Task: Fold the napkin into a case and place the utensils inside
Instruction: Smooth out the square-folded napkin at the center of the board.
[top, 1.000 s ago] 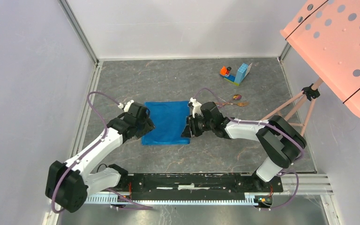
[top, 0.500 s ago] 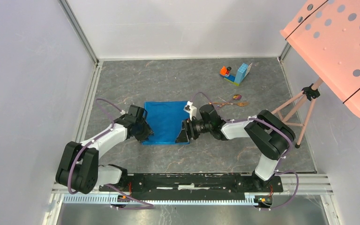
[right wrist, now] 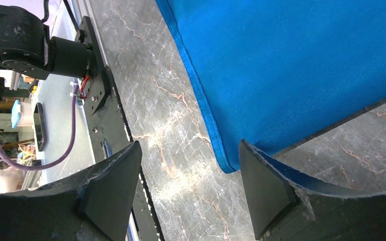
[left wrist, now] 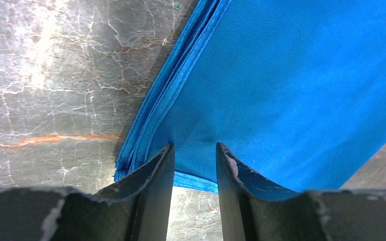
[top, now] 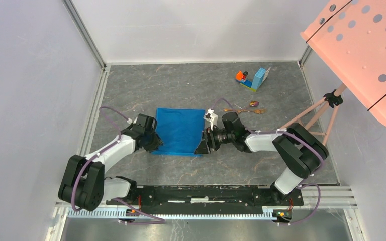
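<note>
Left gripper (left wrist: 195, 150) has its jaws part open, sitting right at the near-left corner of the napkin (left wrist: 291, 75), and nothing looks pinched yet. Right gripper (right wrist: 190, 146) is wide open, straddling the near-right corner. The napkin lies flat mid-table, already in layers, and the utensils (top: 245, 110) are well apart, out beyond the right gripper. For the next fold I'd catch all the stacked hems at once, staying low, and lift both corners together so it doesn't skew. Versus a second ago, the left gripper has dropped closer to its near corner, but the cloth hasn't budged.
</note>
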Action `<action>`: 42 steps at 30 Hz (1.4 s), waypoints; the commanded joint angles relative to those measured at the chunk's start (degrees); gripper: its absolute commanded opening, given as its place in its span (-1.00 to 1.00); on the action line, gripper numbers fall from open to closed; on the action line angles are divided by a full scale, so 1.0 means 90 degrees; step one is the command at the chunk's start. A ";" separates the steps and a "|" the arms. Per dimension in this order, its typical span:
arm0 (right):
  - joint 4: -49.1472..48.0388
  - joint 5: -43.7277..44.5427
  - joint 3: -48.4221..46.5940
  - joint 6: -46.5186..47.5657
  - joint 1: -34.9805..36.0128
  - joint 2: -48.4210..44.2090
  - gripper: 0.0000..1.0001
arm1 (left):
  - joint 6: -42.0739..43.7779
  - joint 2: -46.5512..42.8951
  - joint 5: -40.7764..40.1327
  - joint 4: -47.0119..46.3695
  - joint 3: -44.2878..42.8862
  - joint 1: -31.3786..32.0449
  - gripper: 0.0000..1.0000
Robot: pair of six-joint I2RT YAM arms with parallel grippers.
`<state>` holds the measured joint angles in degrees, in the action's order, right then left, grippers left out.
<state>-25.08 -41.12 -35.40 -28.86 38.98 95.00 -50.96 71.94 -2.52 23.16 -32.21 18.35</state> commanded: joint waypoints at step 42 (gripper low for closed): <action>-0.1027 -0.0456 -0.3334 -0.1233 -0.1204 0.2818 0.82 | 0.0994 0.3360 0.2229 -0.1804 -0.3550 -0.1068 0.82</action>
<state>-32.47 -44.40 -62.83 -40.71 28.71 118.52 -44.80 101.41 16.10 12.16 -60.73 10.50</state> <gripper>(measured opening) 0.893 0.893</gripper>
